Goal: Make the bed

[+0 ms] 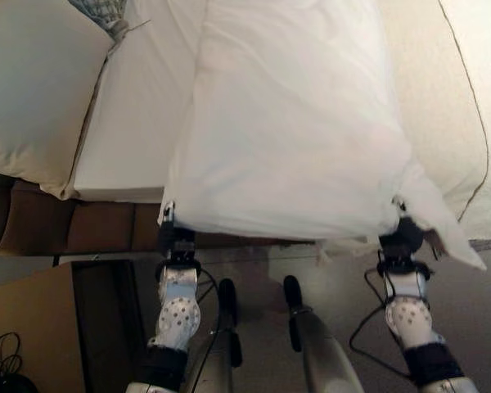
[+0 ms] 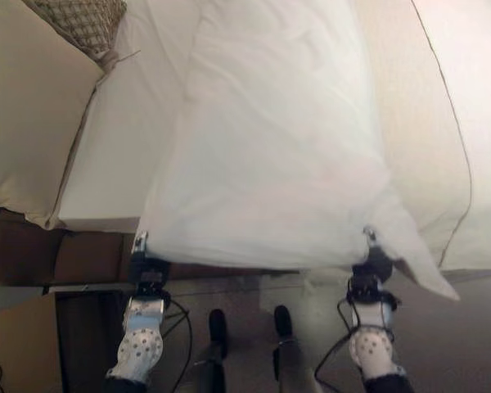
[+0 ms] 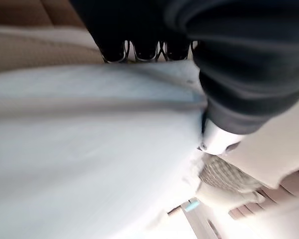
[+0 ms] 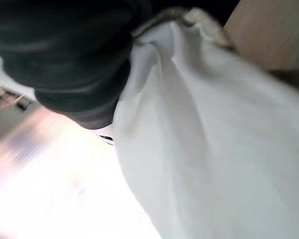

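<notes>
A large puffy white cover (image 1: 290, 123) lies crosswise over the bed and overhangs its near edge. My left hand (image 1: 175, 239) grips the cover's near left corner, its fingers (image 3: 147, 50) curled over the cloth edge. My right hand (image 1: 401, 239) holds the near right corner, where a loose flap (image 1: 442, 225) droops past it. In the right wrist view the white cloth (image 4: 219, 134) bunches against the hand's dark cover (image 4: 70, 55). The bed's white sheet (image 1: 139, 115) shows bare to the left of the cover.
A big cream pillow (image 1: 33, 90) sits at the bed's left end with a patterned cushion (image 1: 102, 10) behind it. A cream bedspread with dark piping (image 1: 454, 106) lies on the right. The brown bed base (image 1: 90, 225) and a tan board (image 1: 29, 327) are below left.
</notes>
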Motion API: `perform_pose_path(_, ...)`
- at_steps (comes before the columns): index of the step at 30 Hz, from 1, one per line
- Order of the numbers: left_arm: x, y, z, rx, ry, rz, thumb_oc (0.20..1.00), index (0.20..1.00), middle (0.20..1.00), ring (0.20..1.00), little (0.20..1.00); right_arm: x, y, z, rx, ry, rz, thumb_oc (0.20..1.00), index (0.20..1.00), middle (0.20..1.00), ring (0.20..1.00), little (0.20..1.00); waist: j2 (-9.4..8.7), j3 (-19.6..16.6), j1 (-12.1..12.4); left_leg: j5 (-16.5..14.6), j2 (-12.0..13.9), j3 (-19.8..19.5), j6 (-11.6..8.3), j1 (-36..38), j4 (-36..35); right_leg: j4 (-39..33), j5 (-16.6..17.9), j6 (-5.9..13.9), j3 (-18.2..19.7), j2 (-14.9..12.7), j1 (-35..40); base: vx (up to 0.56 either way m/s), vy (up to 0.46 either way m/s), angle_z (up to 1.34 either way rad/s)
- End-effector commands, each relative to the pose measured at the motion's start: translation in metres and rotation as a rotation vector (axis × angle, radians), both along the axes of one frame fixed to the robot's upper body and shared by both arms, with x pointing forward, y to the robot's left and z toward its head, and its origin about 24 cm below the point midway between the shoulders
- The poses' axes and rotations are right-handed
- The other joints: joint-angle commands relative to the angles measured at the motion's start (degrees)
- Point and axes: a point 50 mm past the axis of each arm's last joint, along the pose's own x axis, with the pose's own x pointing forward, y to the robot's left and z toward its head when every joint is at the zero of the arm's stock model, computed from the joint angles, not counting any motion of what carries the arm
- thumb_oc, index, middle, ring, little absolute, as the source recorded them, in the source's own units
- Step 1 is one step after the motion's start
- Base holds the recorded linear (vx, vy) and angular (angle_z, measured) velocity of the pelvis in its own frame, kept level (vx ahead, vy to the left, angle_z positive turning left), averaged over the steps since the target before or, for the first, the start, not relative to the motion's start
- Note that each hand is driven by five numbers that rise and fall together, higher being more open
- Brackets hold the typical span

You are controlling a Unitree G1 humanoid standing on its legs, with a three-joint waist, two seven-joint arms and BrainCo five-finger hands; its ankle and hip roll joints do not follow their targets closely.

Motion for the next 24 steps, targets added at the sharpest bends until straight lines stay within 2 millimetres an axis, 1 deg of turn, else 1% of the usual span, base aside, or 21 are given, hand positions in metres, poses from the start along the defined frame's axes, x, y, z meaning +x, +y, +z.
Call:
perform_pose_path(1, -0.033, 0.066, -0.041, 0.259, 0.185, 0.147, 0.2, 0.2, 0.2, 0.2, 0.2, -0.027, -0.012, -0.039, -0.065, 0.145, 0.02, 0.2, 0.2, 0.2, 0.2, 0.2, -2.16, -2.0, 1.3, -1.1, -1.6, 1.5, 0.21, -1.8, 2.4, -8.6, 5.9, 5.21, 0.8, -1.4, 2.2, 0.0, 0.0, 0.0)
perform_pose_path(2, -0.033, 0.066, -0.041, 0.259, 0.184, 0.148, 0.2, 0.2, 0.2, 0.2, 0.2, -0.026, -0.012, -0.039, -0.065, 0.144, 0.02, 0.2, 0.2, 0.2, 0.2, 0.2, -2.16, -2.1, 1.3, -1.0, -1.6, 1.5, 0.2, -2.0, 2.3, -8.6, 6.1, 5.21, 0.8, -1.4, 1.9, -0.01, 0.038, 0.03)
perform_pose_path(3, -0.036, 0.067, -0.054, 0.303, 0.222, 0.1, 0.2, 0.2, 0.2, 0.2, 0.2, -0.035, -0.011, -0.054, -0.074, 0.209, 0.059, 0.2, 0.2, 0.2, 0.2, 0.2, -2.22, -1.9, 1.3, -0.9, -1.5, 1.8, 0.14, -1.8, 2.1, -8.7, 6.1, 5.26, 0.8, -1.5, 2.0, 0.0, 0.032, 0.04)
perform_pose_path(4, -0.045, 0.076, -0.077, 0.377, 0.332, 0.083, 0.2, 0.2, 0.2, 0.2, 0.2, -0.051, -0.016, -0.078, -0.121, 0.347, 0.065, 0.2, 0.2, 0.2, 0.2, 0.2, -2.26, -1.9, 1.4, -0.9, -1.4, 2.1, -0.04, -1.8, 1.8, -9.1, 6.3, 5.39, 0.6, -1.9, 2.1, 0.01, 0.035, 0.05)
perform_pose_path(5, -0.05, 0.077, -0.089, 0.387, 0.386, 0.069, 0.2, 0.2, 0.2, 0.2, 0.2, -0.059, -0.015, -0.088, -0.12, 0.4, 0.09, 0.2, 0.2, 0.2, 0.2, 0.2, -2.37, -2.0, 1.4, -0.8, -1.4, 2.2, -0.14, -1.7, 1.6, -9.3, 6.4, 5.44, 0.6, -2.0, 2.1, 0.01, 0.024, 0.03)
perform_pose_path(6, -0.05, 0.077, -0.089, 0.386, 0.385, 0.069, 0.2, 0.2, 0.2, 0.2, 0.2, -0.059, -0.015, -0.088, -0.12, 0.399, 0.09, 0.2, 0.2, 0.2, 0.2, 0.2, -2.37, -1.9, 1.4, -0.8, -1.4, 2.2, -0.14, -1.7, 1.6, -9.4, 6.4, 5.44, 0.6, -2.0, 2.1, 0.03, 0.012, 0.04)
perform_pose_path(7, -0.063, 0.079, -0.111, 0.44, 0.517, 0.034, 0.2, 0.2, 0.2, 0.2, 0.2, -0.073, -0.015, -0.106, -0.133, 0.509, 0.104, 0.2, 0.2, 0.2, 0.2, 0.2, -2.47, -2.1, 1.5, -0.8, -1.3, 2.4, -0.21, -1.4, 1.2, -10.0, 6.7, 5.45, 0.5, -2.2, 2.4, 0.02, 0.01, 0.04)
perform_pose_path(10, -0.069, 0.079, -0.119, 0.445, 0.564, 0.03, 0.2, 0.2, 0.2, 0.2, 0.2, -0.079, -0.013, -0.113, -0.13, 0.55, 0.132, 0.2, 0.2, 0.2, 0.2, 0.2, -2.57, -2.2, 1.5, -0.8, -1.3, 2.5, -0.19, -1.3, 1.1, -10.3, 6.8, 5.49, 0.5, -2.3, 2.6, 0.02, 0.011, 0.03)
perform_pose_path(11, -0.082, 0.076, -0.135, 0.441, 0.667, 0.006, 0.2, 0.2, 0.2, 0.2, 0.2, -0.095, -0.011, -0.127, -0.115, 0.652, 0.149, 0.2, 0.2, 0.2, 0.2, 0.2, -2.6, -2.4, 1.6, -0.8, -1.2, 2.7, -0.15, -0.9, 0.8, -10.9, 7.1, 5.58, 0.4, -2.6, 3.1, 0.04, 0.026, 0.04)
perform_pose_path(12, -0.097, 0.074, -0.149, 0.401, 0.767, 0.029, 0.2, 0.2, 0.2, 0.2, 0.2, -0.107, -0.009, -0.137, -0.139, 0.741, 0.191, 0.2, 0.2, 0.2, 0.2, 0.2, -2.53, -2.7, 1.7, -0.8, -1.1, 2.9, -0.17, -0.4, 0.2, -11.4, 7.3, 5.67, 0.3, -2.9, 3.5, 0.06, 0.033, 0.01)
perform_pose_path(13, -0.102, 0.071, -0.154, 0.367, 0.81, 0.05, 0.2, 0.2, 0.2, 0.2, 0.2, -0.112, -0.01, -0.141, -0.131, 0.777, 0.18, 0.2, 0.2, 0.2, 0.2, 0.2, -2.41, -3.1, 1.7, -0.7, -1.1, 3.0, -0.17, -0.3, -0.1, -11.7, 7.4, 5.72, 0.2, -3.0, 3.7, 0.04, 0.019, -0.01)
perform_pose_path(14, -0.102, 0.071, -0.154, 0.366, 0.809, 0.05, 0.2, 0.2, 0.2, 0.2, 0.2, -0.111, -0.01, -0.141, -0.132, 0.777, 0.18, 0.2, 0.2, 0.2, 0.2, 0.2, -2.39, -3.1, 1.6, -0.7, -1.1, 3.0, -0.16, -0.2, -0.2, -11.7, 7.5, 5.72, 0.2, -3.0, 3.7, 0.04, 0.023, -0.05)
perform_pose_path(15, -0.111, 0.065, -0.161, 0.333, 0.864, 0.059, 0.2, 0.2, 0.2, 0.2, 0.2, -0.118, -0.008, -0.144, -0.122, 0.805, 0.196, 0.2, 0.2, 0.2, 0.2, 0.2, -2.26, -3.5, 1.6, -0.6, -1.1, 3.1, -0.16, 0.2, -0.5, -12.2, 7.6, 5.78, 0.1, -3.3, 4.2, 0.03, 0.016, -0.04)
perform_pose_path(16, -0.111, 0.065, -0.161, 0.333, 0.864, 0.059, 0.2, 0.2, 0.2, 0.2, 0.2, -0.118, -0.008, -0.144, -0.122, 0.805, 0.196, 0.2, 0.2, 0.2, 0.2, 0.2, -2.26, -3.5, 1.6, -0.6, -1.1, 3.1, -0.16, 0.2, -0.6, -12.2, 7.6, 5.78, 0.1, -3.3, 4.2, 0.04, 0.025, -0.05)
perform_pose_path(18, -0.12, 0.06, -0.167, 0.303, 0.916, 0.068, 0.2, 0.2, 0.2, 0.2, 0.2, -0.123, -0.004, -0.148, -0.125, 0.835, 0.232, 0.2, 0.2, 0.2, 0.2, 0.2, -2.25, -3.9, 1.6, -0.7, -1.0, 3.2, -0.08, 0.7, -0.7, -12.5, 7.7, 5.86, 0.1, -3.4, 4.7, 0.02, 0.012, 0.0)
perform_pose_path(19, -0.123, 0.056, -0.17, 0.298, 0.935, 0.059, 0.2, 0.2, 0.2, 0.2, 0.2, -0.124, -0.002, -0.15, -0.14, 0.855, 0.26, 0.36, 0.36, 0.36, 0.36, 0.36, -2.23, -4.1, 1.6, -0.8, -1.0, 3.3, -0.07, 1.0, -0.7, -12.7, 7.8, 5.94, 0.0, -3.6, 5.1, 0.0, 0.0, 0.0)
perform_pose_path(20, -0.123, 0.056, -0.17, 0.298, 0.935, 0.059, 0.2, 0.2, 0.2, 0.2, 0.2, -0.124, -0.002, -0.15, -0.14, 0.855, 0.26, 0.589, 0.589, 0.589, 0.589, 0.589, -2.23, -4.1, 1.6, -0.8, -1.0, 3.3, -0.07, 1.0, -0.7, -12.7, 7.8, 5.94, 0.0, -3.6, 5.1, 0.0, 0.0, 0.0)
perform_pose_path(21, -0.124, 0.054, -0.171, 0.299, 0.941, 0.051, 0.2, 0.2, 0.2, 0.2, 0.2, -0.124, -0.001, -0.15, -0.182, 0.869, 0.298, 1.0, 1.0, 1.0, 1.0, 1.0, -2.24, -4.1, 1.7, -0.9, -1.1, 3.3, -0.08, 1.1, -0.6, -12.8, 7.8, 5.97, -0.1, -3.6, 5.3, 0.01, 0.0, -0.03)
perform_pose_path(22, -0.125, 0.053, -0.171, 0.301, 0.944, 0.047, 0.2, 0.2, 0.2, 0.2, 0.2, -0.124, 0.001, -0.15, -0.213, 0.88, 0.334, 1.0, 1.0, 1.0, 1.0, 1.0, -2.29, -4.1, 1.8, -0.9, -1.1, 3.2, 0.02, 1.3, -0.8, -12.8, 7.8, 5.97, -0.1, -3.6, 5.4, 0.03, -0.005, -0.05)
perform_pose_path(23, -0.122, 0.049, -0.17, 0.312, 0.932, 0.019, 0.799, 0.799, 0.799, 0.799, 0.799, -0.121, 0.004, -0.15, -0.275, 0.891, 0.381, 1.0, 1.0, 1.0, 1.0, 1.0, -2.31, -4.3, 1.9, -0.9, -1.1, 3.0, 0.07, 1.5, -1.0, -13.1, 7.9, 6.0, -0.2, -3.7, 5.7, 0.02, -0.006, -0.05)
perform_pose_path(24, -0.122, 0.049, -0.17, 0.312, 0.932, 0.019, 1.0, 1.0, 1.0, 1.0, 1.0, -0.121, 0.004, -0.15, -0.275, 0.891, 0.381, 1.0, 1.0, 1.0, 1.0, 1.0, -2.3, -4.2, 1.9, -0.9, -1.1, 2.9, 0.07, 1.6, -1.0, -13.1, 7.9, 6.0, -0.3, -3.7, 5.8, 0.03, -0.01, -0.04)
